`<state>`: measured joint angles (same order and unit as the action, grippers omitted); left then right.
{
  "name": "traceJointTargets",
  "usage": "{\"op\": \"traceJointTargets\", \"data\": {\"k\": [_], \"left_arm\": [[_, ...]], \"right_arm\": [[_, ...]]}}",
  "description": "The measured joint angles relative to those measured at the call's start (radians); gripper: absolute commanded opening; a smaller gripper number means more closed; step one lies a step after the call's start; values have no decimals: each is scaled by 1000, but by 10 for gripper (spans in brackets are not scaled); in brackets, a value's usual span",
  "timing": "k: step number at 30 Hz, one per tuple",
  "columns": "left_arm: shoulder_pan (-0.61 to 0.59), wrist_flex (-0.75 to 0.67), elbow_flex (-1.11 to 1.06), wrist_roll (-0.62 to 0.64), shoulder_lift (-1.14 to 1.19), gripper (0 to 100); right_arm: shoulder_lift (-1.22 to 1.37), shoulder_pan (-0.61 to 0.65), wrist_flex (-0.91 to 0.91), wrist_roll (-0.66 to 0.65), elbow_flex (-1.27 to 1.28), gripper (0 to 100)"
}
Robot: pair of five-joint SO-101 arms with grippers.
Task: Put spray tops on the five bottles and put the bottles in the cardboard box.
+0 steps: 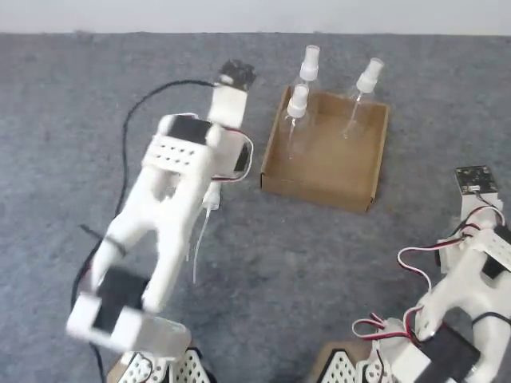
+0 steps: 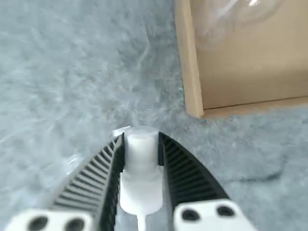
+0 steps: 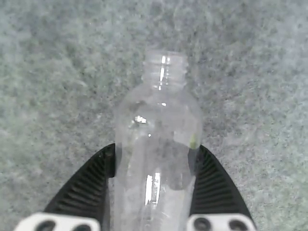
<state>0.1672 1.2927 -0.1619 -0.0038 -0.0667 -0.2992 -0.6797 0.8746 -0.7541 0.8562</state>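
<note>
Your left pincer is clamped on a spray top, just beside the cardboard box. Your right pincer grips an uncapped bottle by its body, outside the box. Three capped bottles stand in the box.

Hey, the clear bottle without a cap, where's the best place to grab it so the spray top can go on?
Grip the bottle around its straight body, below the shoulder, closing from both sides. The body is the widest even stretch, and the threaded neck is left free for the spray top. The right gripper holds it so.
</note>
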Motion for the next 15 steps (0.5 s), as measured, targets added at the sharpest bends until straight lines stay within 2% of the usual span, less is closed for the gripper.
{"op": "traceJointTargets", "data": {"k": [3,7,11,15], "left_arm": [[-23,40,-17,0,-152,9],[-66,18,-149,0,-347,9],[-89,-103,-387,0,-532,10],[-130,-272,-657,0,-723,10]], "right_arm": [[0,0,0,0,0,85],[0,0,0,0,0,89],[0,0,0,-6,0,171],[0,0,48,-77,0,240]]}}
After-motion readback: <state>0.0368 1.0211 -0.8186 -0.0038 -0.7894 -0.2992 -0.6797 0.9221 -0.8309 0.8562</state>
